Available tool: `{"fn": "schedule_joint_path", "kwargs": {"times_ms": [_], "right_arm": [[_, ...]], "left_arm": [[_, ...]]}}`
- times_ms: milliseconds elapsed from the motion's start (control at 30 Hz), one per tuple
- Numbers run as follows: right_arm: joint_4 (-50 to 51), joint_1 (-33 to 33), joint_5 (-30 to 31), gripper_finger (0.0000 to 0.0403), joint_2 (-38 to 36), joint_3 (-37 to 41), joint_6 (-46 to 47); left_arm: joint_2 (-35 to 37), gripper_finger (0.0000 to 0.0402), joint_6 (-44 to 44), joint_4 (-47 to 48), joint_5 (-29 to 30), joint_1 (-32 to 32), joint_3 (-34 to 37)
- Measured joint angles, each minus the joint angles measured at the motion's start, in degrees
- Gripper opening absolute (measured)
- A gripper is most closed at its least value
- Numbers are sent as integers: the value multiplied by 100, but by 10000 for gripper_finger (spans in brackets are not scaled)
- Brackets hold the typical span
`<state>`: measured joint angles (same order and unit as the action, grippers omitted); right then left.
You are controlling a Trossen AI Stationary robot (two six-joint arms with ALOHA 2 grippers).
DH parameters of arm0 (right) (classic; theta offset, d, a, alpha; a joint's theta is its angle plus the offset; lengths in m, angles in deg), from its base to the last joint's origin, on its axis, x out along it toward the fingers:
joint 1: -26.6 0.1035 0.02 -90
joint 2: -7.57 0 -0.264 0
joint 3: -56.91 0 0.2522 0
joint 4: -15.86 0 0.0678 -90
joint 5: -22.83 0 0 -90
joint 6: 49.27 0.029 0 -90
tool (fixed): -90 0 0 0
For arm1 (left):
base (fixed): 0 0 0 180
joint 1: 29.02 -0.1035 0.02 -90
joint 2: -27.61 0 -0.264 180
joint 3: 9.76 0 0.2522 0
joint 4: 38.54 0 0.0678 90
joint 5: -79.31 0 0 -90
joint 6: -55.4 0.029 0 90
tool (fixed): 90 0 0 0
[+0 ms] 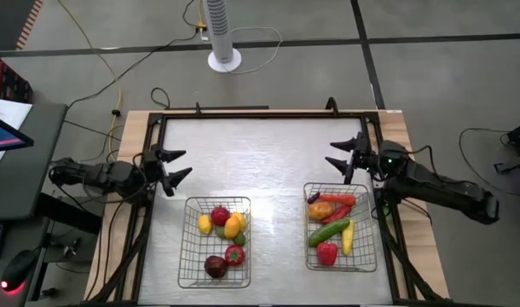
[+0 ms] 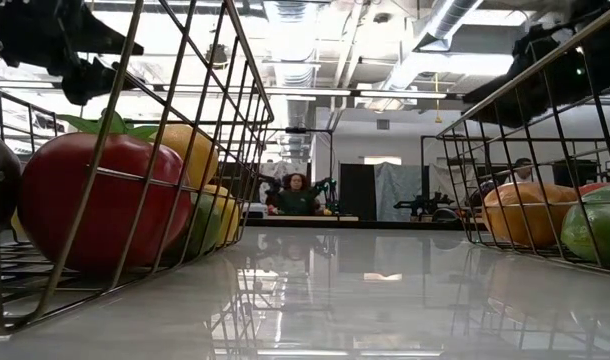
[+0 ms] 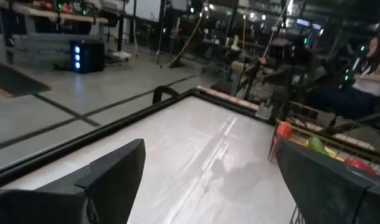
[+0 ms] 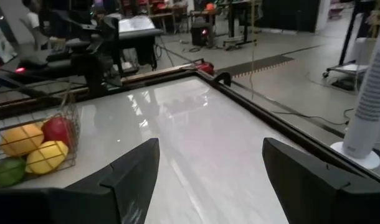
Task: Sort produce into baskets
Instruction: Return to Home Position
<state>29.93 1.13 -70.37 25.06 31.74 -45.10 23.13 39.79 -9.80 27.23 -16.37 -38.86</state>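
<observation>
Two silver wire baskets stand near the table's front edge. The left basket (image 1: pixel 214 243) holds round red, yellow, green and maroon produce (image 1: pixel 225 226). The right basket (image 1: pixel 340 227) holds an orange piece, red chilies, a green cucumber (image 1: pixel 327 231), a yellow piece and a red one. My left gripper (image 1: pixel 176 167) hangs open at the table's left edge, beyond the left basket, with nothing between its fingers. My right gripper (image 1: pixel 343 153) hangs open at the right edge, beyond the right basket, also with nothing between its fingers. Both point level over the table.
The white tabletop (image 1: pixel 260 153) lies bare between and beyond the baskets, inside a dark raised frame (image 1: pixel 260 112). A white fan stand (image 1: pixel 223 34) is on the floor past the far edge. A seated person (image 2: pixel 297 192) shows in the room behind.
</observation>
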Motion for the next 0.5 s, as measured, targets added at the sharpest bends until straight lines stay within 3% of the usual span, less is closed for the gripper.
{"fn": "schedule_joint_path", "kwargs": {"times_ms": [300,500], "right_arm": [[-71,-158,-73,311,-988,720,356],[-324,-153,-544,311,-1406,1092,500]], "left_arm": [[279,345,143,-1219,-671,0,1042],[279,345,189,-1771,-1278,0,1404]]}}
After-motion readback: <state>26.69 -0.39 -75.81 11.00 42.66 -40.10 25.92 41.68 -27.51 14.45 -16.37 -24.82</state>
